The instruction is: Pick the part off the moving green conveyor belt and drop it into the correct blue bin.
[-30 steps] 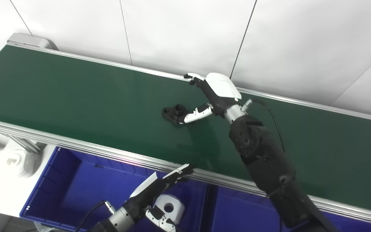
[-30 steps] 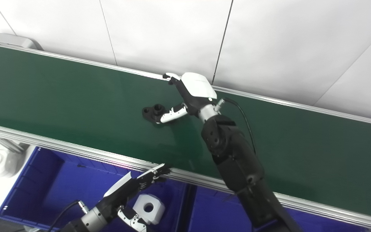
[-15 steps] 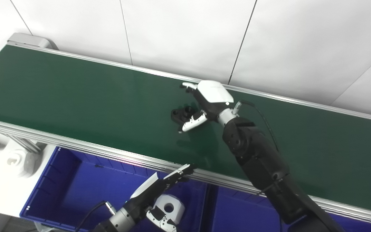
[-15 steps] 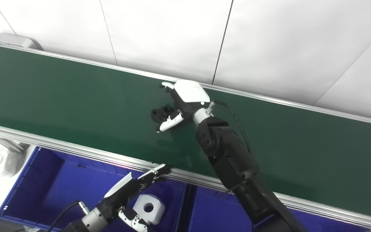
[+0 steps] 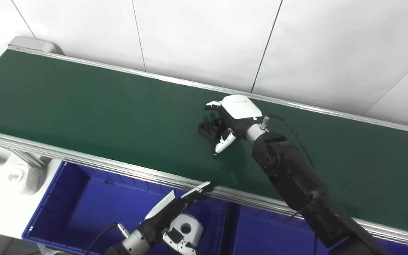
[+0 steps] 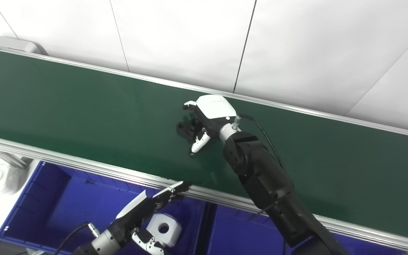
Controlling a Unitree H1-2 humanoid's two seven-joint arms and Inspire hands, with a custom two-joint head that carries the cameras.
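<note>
The right hand (image 5: 234,117) covers the 3 o'clock side of the black part (image 5: 207,129), so the grip cannot be judged. The right bin (image 5: 260,233) and the left bin (image 5: 66,202) run off the 6 o'clock edge.

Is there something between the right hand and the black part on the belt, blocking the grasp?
Nothing visible blocks it. The right hand is already at the black part, its fingers still open around it on the green belt. No other object lies on the belt near them.
</note>
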